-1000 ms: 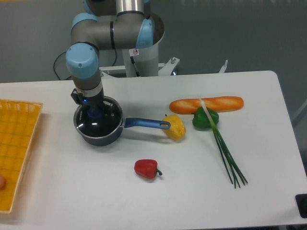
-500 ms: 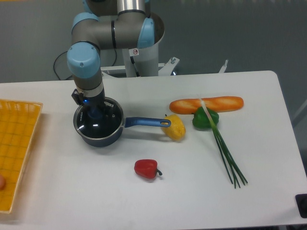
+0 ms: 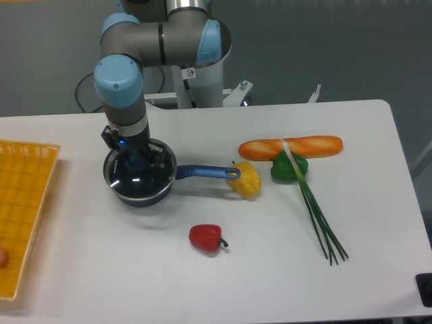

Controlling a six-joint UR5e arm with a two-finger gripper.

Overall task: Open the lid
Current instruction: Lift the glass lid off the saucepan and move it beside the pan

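Note:
The lid point(image 3: 152, 178), clear glass with a thin metal rim, sits over the dark blue saucepan point(image 3: 138, 197) at the table's left. It looks slightly raised and shifted right of the pan's rim. My gripper point(image 3: 135, 162) comes straight down onto the lid's centre and is shut on its blue knob, which the fingers mostly hide. The saucepan's long blue handle point(image 3: 206, 172) points right.
A yellow pepper point(image 3: 244, 179) touches the handle's tip. A red pepper point(image 3: 206, 237) lies in front. A baguette point(image 3: 290, 146), a green pepper point(image 3: 289, 167) and green onions point(image 3: 317, 212) lie to the right. A yellow basket point(image 3: 20, 202) sits at the left edge.
The lid's rim has come up a little and shifted right with the gripper. The saucepan and vegetables have stayed put.

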